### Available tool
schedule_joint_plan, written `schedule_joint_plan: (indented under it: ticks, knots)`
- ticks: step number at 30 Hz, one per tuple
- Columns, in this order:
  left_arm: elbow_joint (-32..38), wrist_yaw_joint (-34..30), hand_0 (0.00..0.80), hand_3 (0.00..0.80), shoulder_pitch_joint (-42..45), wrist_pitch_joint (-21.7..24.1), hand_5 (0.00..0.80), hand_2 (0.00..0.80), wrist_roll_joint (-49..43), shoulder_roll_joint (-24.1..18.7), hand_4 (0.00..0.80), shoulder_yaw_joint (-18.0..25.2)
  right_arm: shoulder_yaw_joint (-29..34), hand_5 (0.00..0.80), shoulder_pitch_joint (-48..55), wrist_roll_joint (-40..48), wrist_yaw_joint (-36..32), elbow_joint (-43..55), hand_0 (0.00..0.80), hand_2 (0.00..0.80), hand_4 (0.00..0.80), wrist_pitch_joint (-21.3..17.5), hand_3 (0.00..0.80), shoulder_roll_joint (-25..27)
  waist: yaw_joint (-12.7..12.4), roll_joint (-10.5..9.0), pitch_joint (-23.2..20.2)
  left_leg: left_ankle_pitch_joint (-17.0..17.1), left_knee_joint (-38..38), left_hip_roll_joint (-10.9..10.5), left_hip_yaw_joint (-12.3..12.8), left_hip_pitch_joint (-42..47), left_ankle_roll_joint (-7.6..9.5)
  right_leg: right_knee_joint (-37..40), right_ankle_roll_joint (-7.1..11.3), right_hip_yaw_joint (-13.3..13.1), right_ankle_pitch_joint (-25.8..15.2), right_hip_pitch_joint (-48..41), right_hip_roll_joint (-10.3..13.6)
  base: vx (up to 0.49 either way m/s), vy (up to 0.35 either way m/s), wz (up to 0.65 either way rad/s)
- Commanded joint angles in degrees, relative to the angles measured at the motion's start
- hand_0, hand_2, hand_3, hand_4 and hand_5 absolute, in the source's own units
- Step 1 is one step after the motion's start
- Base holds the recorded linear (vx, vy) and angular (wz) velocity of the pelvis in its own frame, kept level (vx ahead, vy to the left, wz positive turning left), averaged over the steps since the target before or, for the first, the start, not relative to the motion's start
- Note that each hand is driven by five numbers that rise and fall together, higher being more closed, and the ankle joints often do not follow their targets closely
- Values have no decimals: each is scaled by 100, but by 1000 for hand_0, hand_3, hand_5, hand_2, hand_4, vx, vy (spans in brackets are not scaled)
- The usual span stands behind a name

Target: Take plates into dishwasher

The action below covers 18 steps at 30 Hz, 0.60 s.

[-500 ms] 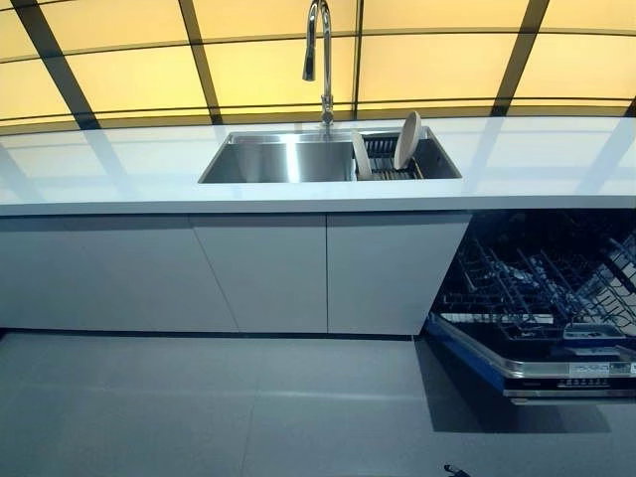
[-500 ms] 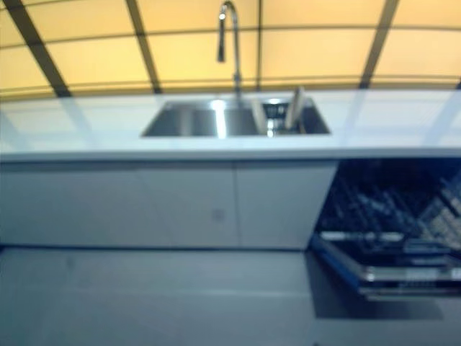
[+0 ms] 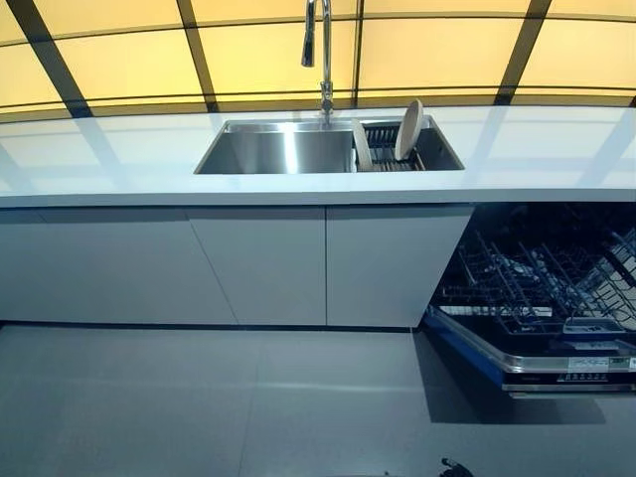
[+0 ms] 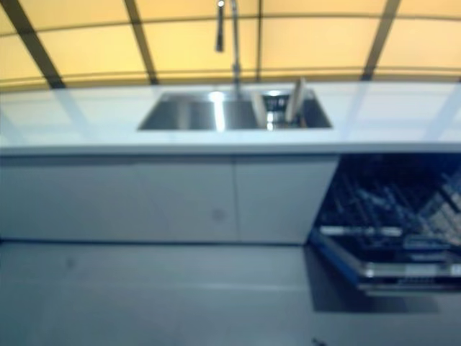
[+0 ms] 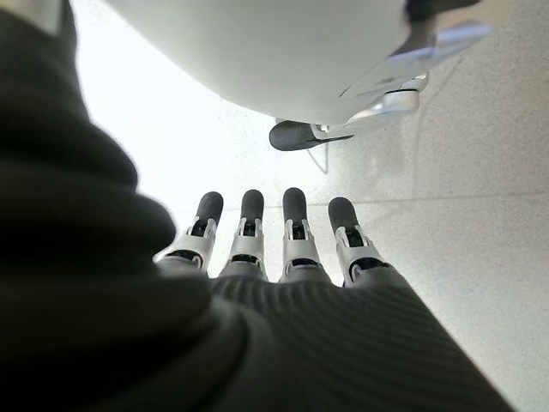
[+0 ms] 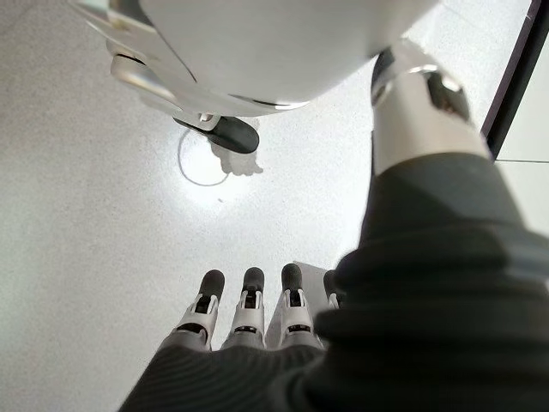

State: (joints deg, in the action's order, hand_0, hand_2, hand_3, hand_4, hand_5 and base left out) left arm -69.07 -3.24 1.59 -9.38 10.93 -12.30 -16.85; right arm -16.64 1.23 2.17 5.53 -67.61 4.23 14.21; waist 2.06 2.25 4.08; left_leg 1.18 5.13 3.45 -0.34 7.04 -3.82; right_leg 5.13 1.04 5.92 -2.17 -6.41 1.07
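Item one, plates [image 3: 407,130] — two pale, round, cream-coloured discs standing on edge in a dark wire rack [image 3: 386,154] set in the right part of the steel sink [image 3: 278,151]. The larger one leans back against the sink wall; the smaller plate [image 3: 362,149] stands just beside it, toward the basin. I judge they are kept upright so that each rim offers an edge to pinch. Both sit well apart from either hand, far ahead and above where my arms hang. Item two, dishwasher [image 3: 537,298] — door dropped open below the counter [image 3: 119,159], lower rack pulled out with its tines free to take a plate on edge; it lies ahead and toward my right hand's side. Item three, left hand [image 5: 266,245] — fingers straight and side by side, relaxed, holding nothing, pointing down at the pale floor [image 5: 480,223]. Item four, right hand [image 6: 249,322] — the same: fingers extended in a row, empty, hanging toward the floor. I read both as idle at my sides because I am not yet within reach of the sink — nothing has been lifted. Faucet [image 3: 320,50] rises behind the basin, a thing to steer clear of when I reach in.
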Motion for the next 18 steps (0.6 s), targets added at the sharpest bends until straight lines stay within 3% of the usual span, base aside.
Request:
schedule_joint_plan:
  ticks: [1, 18]
  knots:
    - [-141, -115, 0, 0, -417, 19, 0, 0, 38, -83, 0, -24, -213, 0, -289, -116, -62, -106, 0, 0, 0, -41, 0, -63, -93, -265, 180, -205, -13, -549, 116, 50, 471, -244, 198, -74, 290, -105, -92, 47, -14, 1]
    - [-194, 12, 0, 0, -393, 111, 0, 0, -29, 27, 0, -56, -177, 0, -344, -209, 198, -77, 0, 0, 0, -239, 0, -73, -80, -291, 268, -217, -121, -491, 81, 89, 455, -506, 70, -99, 495, -101, -159, 45, -32, 2]
